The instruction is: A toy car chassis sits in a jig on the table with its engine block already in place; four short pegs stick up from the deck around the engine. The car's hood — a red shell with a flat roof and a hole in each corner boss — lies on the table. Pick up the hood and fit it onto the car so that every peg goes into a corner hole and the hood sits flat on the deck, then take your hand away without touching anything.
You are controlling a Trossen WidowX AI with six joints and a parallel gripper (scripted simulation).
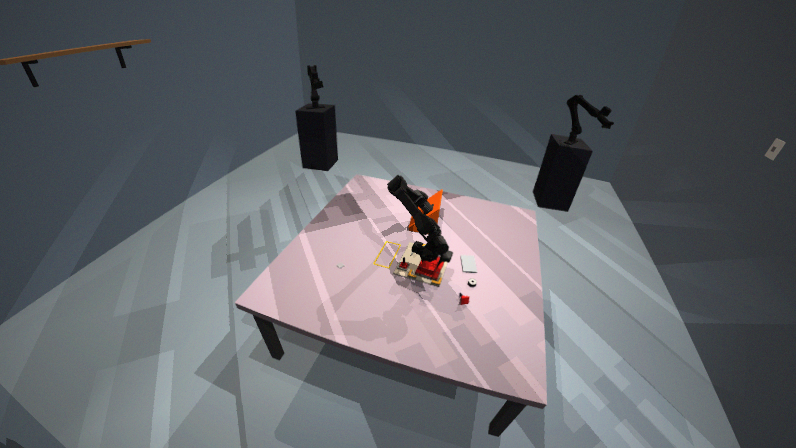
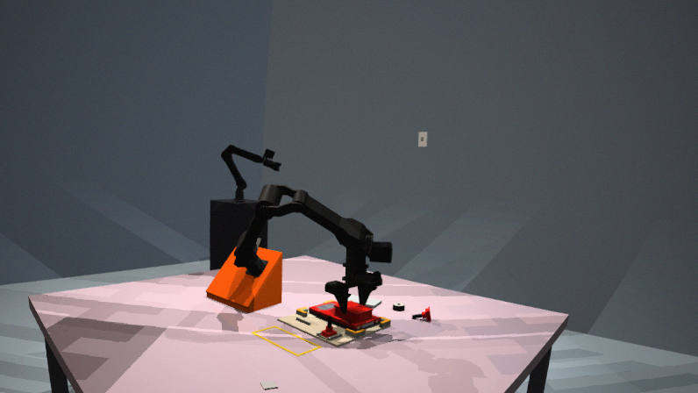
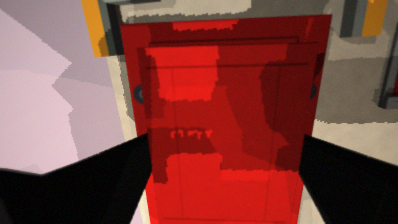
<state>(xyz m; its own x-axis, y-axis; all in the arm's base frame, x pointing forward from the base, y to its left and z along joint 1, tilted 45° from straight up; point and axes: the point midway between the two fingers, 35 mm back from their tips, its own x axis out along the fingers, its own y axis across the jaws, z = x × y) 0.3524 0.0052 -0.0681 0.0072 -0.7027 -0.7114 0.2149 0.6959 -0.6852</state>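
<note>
on the tabletop, seen from above: a flat pale grey plate, near it a small round black-and-white piece, and just beyond, a red piece with a black stem, lying on its side. well apart from these, a thin yellow outline of a four-sided shape and a small grey tile. behind, two dark pedestals, one with an upright black arm, one with a bent black arm. on the walls, a wooden rail on black brackets and a pale switch plate.
</note>
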